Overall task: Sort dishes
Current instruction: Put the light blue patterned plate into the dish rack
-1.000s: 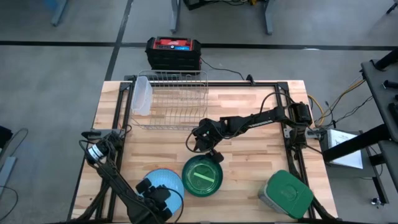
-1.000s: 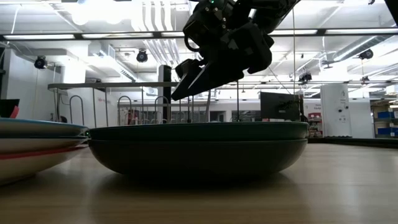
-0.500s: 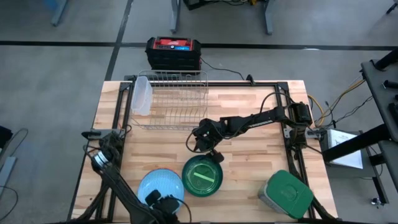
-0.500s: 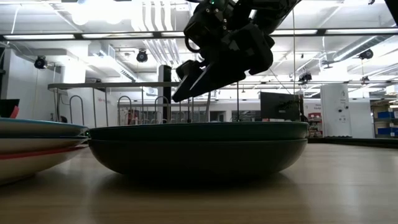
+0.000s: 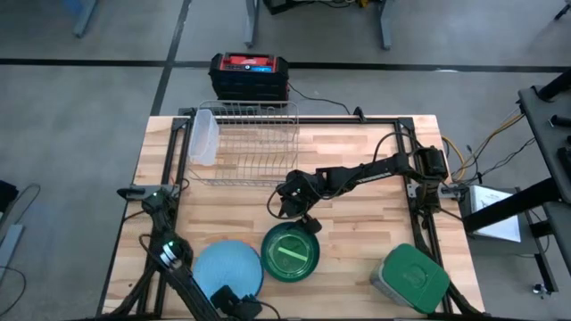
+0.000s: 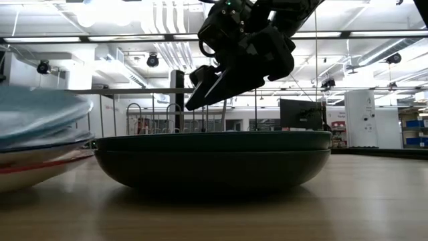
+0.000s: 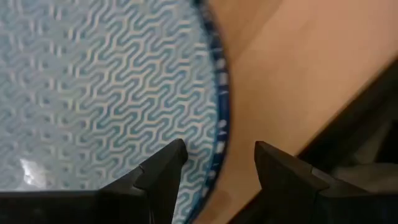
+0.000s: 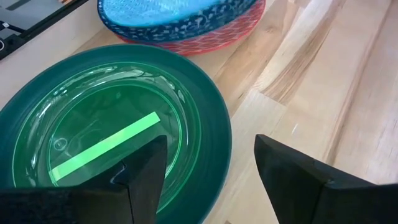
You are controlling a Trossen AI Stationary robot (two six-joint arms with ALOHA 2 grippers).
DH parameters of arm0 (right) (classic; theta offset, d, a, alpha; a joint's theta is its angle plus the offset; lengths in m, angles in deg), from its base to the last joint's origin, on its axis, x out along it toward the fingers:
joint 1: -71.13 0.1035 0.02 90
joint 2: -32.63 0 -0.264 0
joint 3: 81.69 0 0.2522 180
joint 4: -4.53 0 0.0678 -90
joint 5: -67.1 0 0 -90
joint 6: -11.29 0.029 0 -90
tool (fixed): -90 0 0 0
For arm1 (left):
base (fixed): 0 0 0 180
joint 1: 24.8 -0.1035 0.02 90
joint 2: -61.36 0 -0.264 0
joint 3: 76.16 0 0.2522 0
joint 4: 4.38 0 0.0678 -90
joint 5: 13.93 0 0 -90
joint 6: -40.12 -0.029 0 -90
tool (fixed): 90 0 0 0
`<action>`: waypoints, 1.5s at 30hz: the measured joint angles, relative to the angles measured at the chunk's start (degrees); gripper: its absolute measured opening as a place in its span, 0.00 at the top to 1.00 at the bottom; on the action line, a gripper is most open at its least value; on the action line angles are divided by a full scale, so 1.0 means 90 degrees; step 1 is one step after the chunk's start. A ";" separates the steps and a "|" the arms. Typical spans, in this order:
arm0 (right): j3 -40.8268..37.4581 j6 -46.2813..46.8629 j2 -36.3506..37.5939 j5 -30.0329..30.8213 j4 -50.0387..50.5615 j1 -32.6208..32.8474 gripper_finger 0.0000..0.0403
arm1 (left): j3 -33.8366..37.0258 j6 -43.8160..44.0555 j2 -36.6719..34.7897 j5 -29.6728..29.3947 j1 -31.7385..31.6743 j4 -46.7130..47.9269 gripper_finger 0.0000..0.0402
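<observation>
**A:** From above, what had changed?

**B:** The left gripper (image 5: pixel 234 301) had slid toward the table's near edge, its fingers spread around the light blue plate's (image 5: pixel 227 267) rim. Likely a grip was coming.

**A:** And the low view?

**B:** That plate (image 6: pixel 37 115) had risen, tilted, off its stack. The right gripper (image 6: pixel 207 84) hovered apart over the dark green bowl (image 6: pixel 212 161).

**A:** The wrists?

**B:** The plate (image 7: pixel 99 87) showed a blue zigzag pattern; the green dish (image 8: pixel 112 143) sat beside the stack.
</observation>
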 joint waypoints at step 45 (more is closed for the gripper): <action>-0.0066 0.0007 0.0000 0.0000 0.0022 -0.0005 0.41 | 0.0172 -0.0954 -0.1209 -0.0606 -0.0150 -0.0069 0.63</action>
